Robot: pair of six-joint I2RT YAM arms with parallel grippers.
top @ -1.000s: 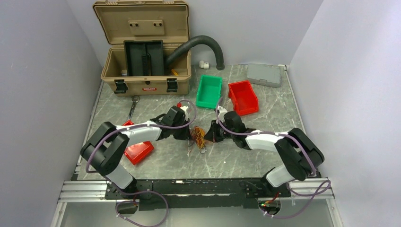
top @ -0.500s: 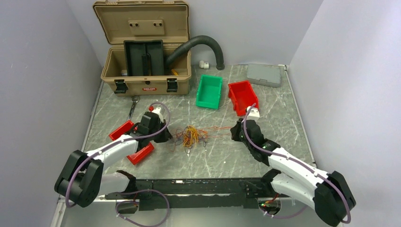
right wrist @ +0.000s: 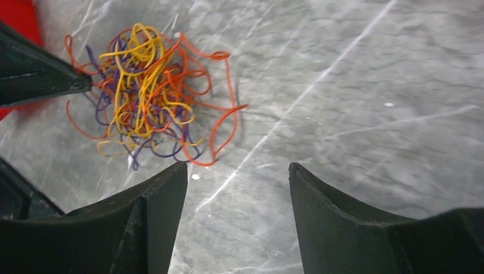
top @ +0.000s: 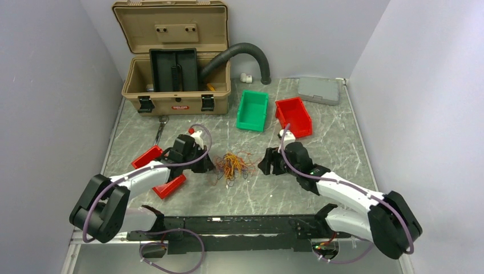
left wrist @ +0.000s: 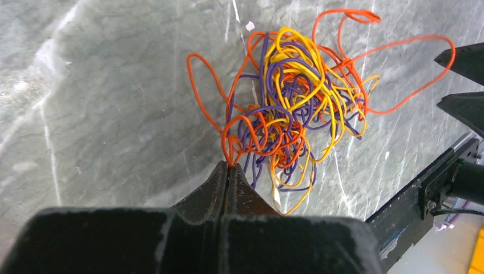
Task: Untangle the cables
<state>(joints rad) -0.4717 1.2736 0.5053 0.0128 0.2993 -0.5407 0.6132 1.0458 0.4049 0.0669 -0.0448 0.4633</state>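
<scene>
The cables (top: 231, 165) lie as one tangled heap of thin orange, yellow and purple strands on the marble table, midway between the two arms. In the left wrist view the cables (left wrist: 291, 108) spread out just ahead of my left gripper (left wrist: 229, 166), which is shut on an orange loop at the heap's near edge. In the top view my left gripper (top: 208, 167) touches the heap's left side. My right gripper (right wrist: 237, 166) stands open over bare table, with the cables (right wrist: 148, 103) up and to its left. Seen from above, my right gripper (top: 263, 166) is just right of the heap.
An open tan toolbox (top: 177, 74) with a black hose (top: 245, 54) stands at the back. A green bin (top: 253, 109) and a red bin (top: 294, 117) sit behind the heap, with a grey case (top: 318, 89) far right. Red tray pieces (top: 165, 185) lie under the left arm, a wrench (top: 160, 130) behind it.
The right gripper has opened, let go of its strand and moved left toward the heap. The stretched cables have drawn back into a compact pile. The left gripper shifted slightly right, still shut.
</scene>
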